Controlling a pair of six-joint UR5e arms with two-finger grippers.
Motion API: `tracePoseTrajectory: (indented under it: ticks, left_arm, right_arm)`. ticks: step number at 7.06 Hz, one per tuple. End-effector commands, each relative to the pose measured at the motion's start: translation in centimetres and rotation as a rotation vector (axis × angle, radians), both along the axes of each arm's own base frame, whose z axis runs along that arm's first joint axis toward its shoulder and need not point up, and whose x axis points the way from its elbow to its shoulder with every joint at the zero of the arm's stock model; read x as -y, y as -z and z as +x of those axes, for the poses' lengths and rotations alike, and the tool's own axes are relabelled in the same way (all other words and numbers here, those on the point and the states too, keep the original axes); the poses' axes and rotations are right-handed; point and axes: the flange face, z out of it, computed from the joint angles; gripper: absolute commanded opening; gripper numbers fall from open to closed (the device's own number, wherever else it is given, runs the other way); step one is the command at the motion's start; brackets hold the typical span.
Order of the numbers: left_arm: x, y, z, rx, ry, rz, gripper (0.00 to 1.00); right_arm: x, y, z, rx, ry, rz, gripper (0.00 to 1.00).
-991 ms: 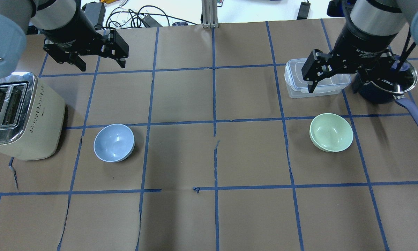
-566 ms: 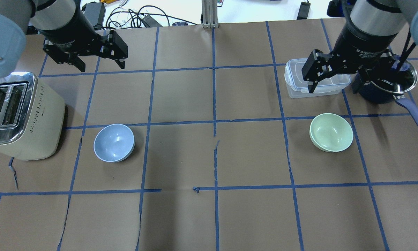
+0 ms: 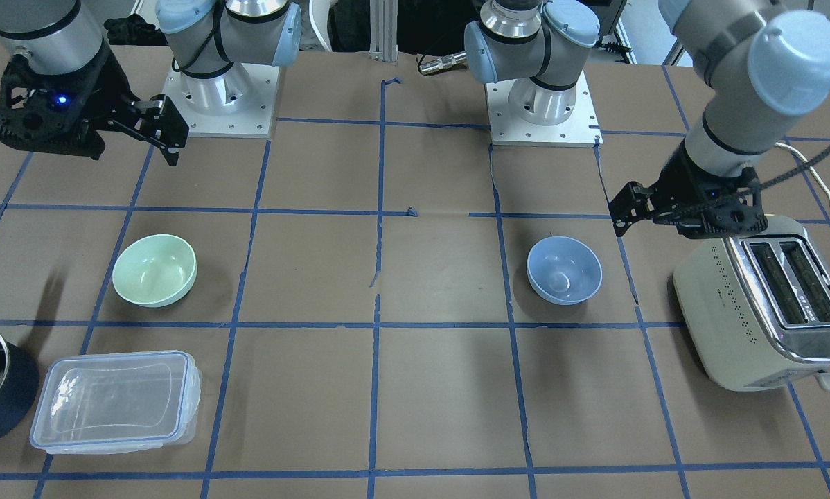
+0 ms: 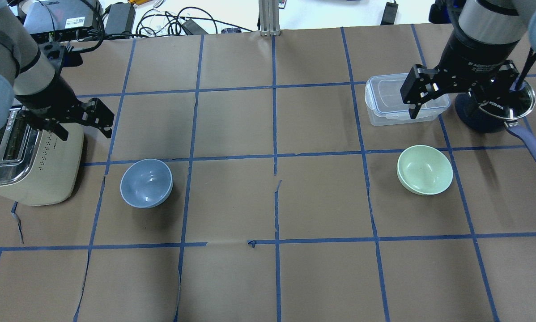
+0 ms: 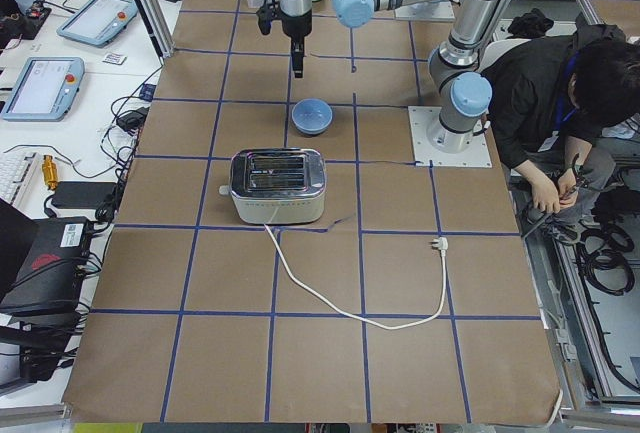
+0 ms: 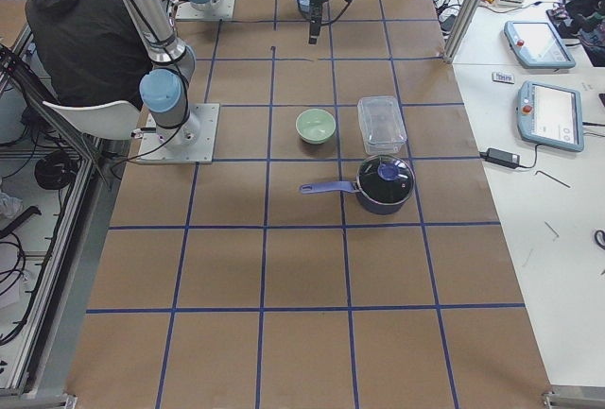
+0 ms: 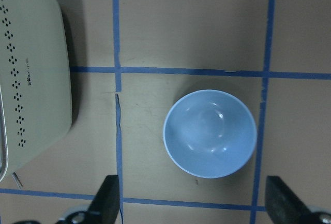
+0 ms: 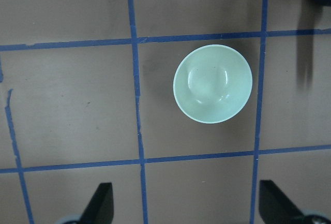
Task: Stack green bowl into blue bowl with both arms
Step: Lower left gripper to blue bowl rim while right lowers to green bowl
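Observation:
The green bowl point(image 4: 424, 170) sits upright on the right half of the table; it also shows in the front view point(image 3: 154, 269) and the right wrist view point(image 8: 212, 84). The blue bowl point(image 4: 146, 183) sits upright on the left half, next to the toaster; it also shows in the front view point(image 3: 564, 269) and the left wrist view point(image 7: 210, 133). My left gripper point(image 4: 87, 133) hangs open and empty above the table, behind the blue bowl. My right gripper point(image 4: 444, 109) hangs open and empty behind the green bowl, over the clear container.
A cream toaster point(image 4: 31, 165) stands left of the blue bowl, its cord trailing off point(image 5: 350, 298). A clear plastic container point(image 4: 384, 103) and a dark pot point(image 4: 491, 116) with a blue handle stand behind the green bowl. A person point(image 5: 560, 83) sits by the robot's base.
My left gripper has moved left and down. My right gripper has shifted slightly to the right. Both bowls stay put.

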Motion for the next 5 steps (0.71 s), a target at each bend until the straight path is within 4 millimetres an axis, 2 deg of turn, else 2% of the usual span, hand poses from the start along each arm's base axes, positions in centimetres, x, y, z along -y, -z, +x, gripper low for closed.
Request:
tracePoseTrajectory:
  ticks: [1, 2, 3, 4, 5]
  left_arm:
    - [-1.1, 9.5, 1.6, -0.037, -0.013, -0.043, 1.00]
    - [-1.6, 12.1, 1.1, -0.058, -0.015, -0.060, 1.00]
    - [-1.6, 13.7, 0.8, -0.099, -0.017, -0.041, 1.00]
    - [-1.6, 15.0, 0.9, -0.107, -0.019, -0.003, 0.80]
    - [-1.9, 16.5, 1.4, -0.128, -0.022, 0.056, 0.32]
  right_arm:
    - [2.3, 4.4, -8.8, 0.022, 0.099, 0.086, 1.00]
    - [3.2, 6.6, -12.5, 0.024, 0.162, 0.086, 1.00]
    - [3.7, 8.8, -13.9, 0.020, 0.181, 0.053, 1.00]
    - [4.1, 11.9, -13.9, 0.021, 0.106, 0.018, 1.00]
    - [4.1, 16.0, -14.1, 0.026, 0.021, 0.000, 1.00]
